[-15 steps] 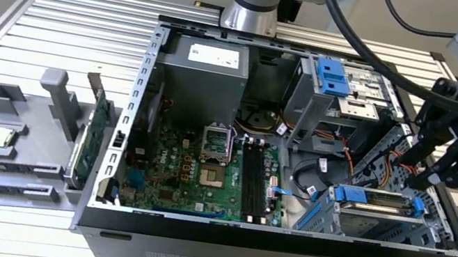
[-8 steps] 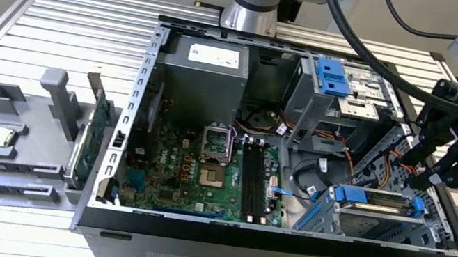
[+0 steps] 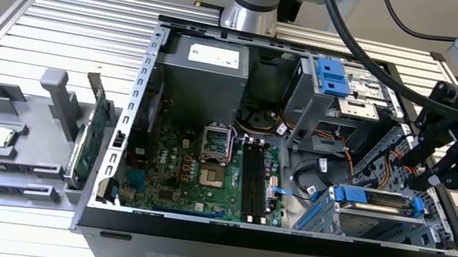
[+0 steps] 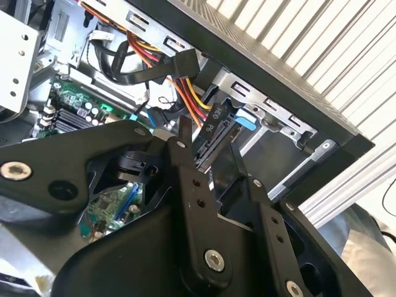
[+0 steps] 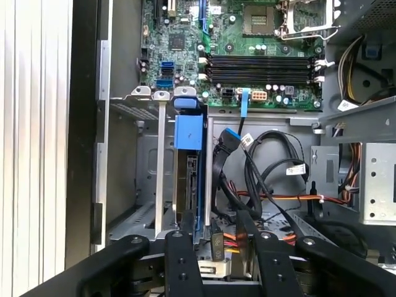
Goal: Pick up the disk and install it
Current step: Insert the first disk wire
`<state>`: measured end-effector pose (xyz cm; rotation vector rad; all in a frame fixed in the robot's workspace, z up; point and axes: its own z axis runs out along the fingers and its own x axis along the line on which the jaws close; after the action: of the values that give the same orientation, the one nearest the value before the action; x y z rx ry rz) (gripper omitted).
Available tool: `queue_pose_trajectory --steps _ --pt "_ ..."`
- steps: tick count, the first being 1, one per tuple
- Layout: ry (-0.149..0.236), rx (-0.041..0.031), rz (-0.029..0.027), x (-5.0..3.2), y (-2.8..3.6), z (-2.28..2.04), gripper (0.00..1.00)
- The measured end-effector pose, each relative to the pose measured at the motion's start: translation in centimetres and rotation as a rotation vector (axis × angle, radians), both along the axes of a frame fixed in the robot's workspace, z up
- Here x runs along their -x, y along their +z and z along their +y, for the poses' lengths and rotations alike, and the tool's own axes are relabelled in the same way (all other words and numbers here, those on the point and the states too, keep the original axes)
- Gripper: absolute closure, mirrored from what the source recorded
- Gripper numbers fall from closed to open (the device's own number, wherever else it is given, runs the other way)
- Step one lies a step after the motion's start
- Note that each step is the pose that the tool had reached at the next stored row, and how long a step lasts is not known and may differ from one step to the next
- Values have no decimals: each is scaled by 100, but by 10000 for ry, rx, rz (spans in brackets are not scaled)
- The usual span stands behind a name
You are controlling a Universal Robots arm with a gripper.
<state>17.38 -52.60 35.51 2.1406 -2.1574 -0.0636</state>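
Gripper (image 3: pixel 428 179) released, jaws spread, holding nothing. Disk (image 3: pixel 378 201) sits in its bay, lower right of exterior view. I should centre over its blue rails, clear of cables (image 5: pixel 266 161).

Blue-railed silver-grey disk (image 3: pixel 378 206), green motherboard (image 3: pixel 199 187), black tool (image 3: pixel 423 178), striped silver table (image 3: pixel 41 18), grey tray (image 3: pixel 63 106), orange-yellow cables (image 4: pixel 192 99).

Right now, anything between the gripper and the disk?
Yes. In the first wrist view a black cable connector sits within the open gripper, right beside the disk, which stands on edge. Nothing else visibly intervenes.
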Motion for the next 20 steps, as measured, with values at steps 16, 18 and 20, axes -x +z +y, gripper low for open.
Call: queue_pose_trajectory --steps 16,18,20 --pt "1 76 3 -7 -39 0 0" --pt "1 92 3 -7 -39 0 0" --pt "1 106 3 -7 -39 0 0"
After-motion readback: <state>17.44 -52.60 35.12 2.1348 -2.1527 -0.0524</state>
